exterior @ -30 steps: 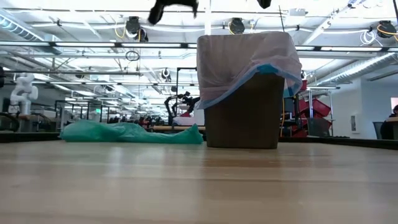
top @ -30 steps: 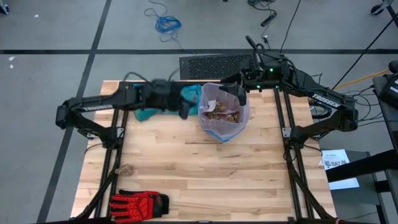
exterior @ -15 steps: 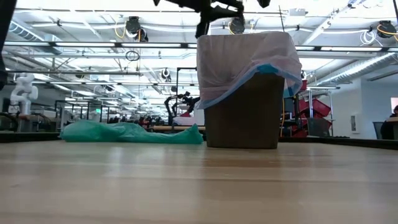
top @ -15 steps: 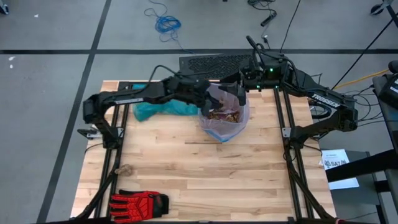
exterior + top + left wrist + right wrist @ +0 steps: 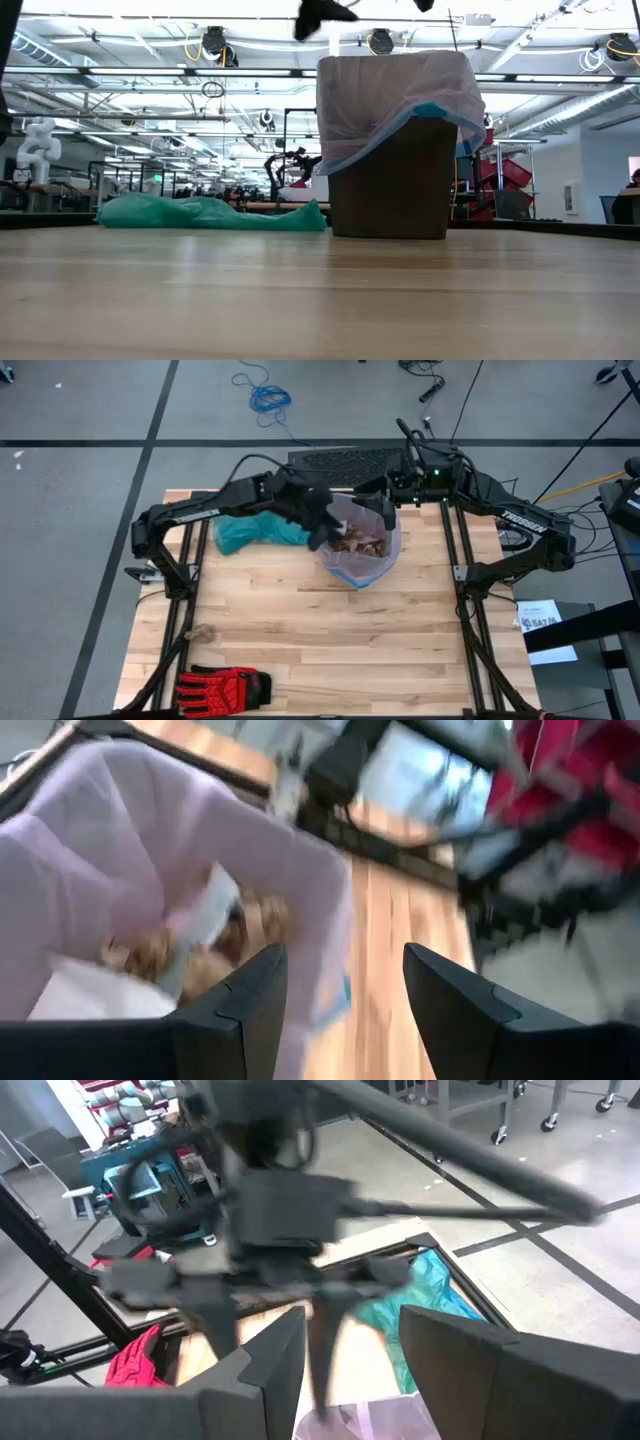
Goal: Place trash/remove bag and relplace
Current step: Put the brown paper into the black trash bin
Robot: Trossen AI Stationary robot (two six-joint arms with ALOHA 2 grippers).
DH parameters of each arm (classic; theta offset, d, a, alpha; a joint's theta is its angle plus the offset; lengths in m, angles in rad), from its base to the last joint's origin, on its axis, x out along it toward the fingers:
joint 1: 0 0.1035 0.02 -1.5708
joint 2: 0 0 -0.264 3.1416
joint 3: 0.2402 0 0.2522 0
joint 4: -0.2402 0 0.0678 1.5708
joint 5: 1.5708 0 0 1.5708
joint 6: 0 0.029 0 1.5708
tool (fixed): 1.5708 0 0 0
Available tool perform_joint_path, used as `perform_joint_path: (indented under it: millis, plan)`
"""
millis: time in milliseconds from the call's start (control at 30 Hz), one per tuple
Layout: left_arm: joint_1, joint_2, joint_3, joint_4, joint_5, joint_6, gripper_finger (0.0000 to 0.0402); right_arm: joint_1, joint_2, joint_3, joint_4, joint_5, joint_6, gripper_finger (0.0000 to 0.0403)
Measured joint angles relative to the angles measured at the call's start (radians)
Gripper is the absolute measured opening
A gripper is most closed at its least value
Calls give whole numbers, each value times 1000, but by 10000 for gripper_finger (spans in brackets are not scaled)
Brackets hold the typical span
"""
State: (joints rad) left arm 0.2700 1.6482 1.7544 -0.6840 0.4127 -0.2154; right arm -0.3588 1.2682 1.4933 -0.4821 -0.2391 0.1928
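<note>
Two arms, "TROSSEN" lettering on right arm [image 5: 520, 520], pink bag [image 5: 358, 567]

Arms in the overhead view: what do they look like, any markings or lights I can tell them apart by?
Both are dark, jointed arms. The right arm carries pale lettering on its forearm, reading "TROSSEN", and small green lights near its far end. The left arm has a faint pale label and a thin black cable arching over it. Each hand ends in two dark, flat, angular fingers.

Teal-green bag [image 5: 252, 532] on wooden table [image 5: 300, 630], red glove [image 5: 222, 685], possibly a crumpled scrap [image 5: 200, 632]
</note>
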Motion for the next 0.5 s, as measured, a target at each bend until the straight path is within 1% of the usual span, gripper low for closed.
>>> perform_joint_path:
  millis: [100, 167, 267, 300, 333, 400, 467, 500]
  plan:
    - [-39, -12, 110, -329, -47, 99, 195, 0, 0, 0, -1, 0, -7, 158]
    - [-74, -17, 167, -521, -106, 134, 195, 0, 0, 0, 0, 0, -15, 158]
    - [-139, -23, 191, -847, -183, 143, 195, 0, 0, 0, -1, 0, -23, 158]
    - [-163, -23, 180, -903, -199, 142, 195, 0, 0, 0, -1, -1, -23, 158]
    - [-192, -29, 153, -889, -205, 119, 195, 0, 0, 0, -1, -1, -25, 158]
    - [-249, -81, 70, -864, -183, 48, 195, 0, 0, 0, -1, -1, -26, 158]
    - [-306, -116, 10, -880, -183, 33, 195, 0, 0, 0, -1, -1, -26, 158]
    - [-331, -144, -41, -882, -200, 17, 195, 0, 0, 0, -1, -1, -26, 158]
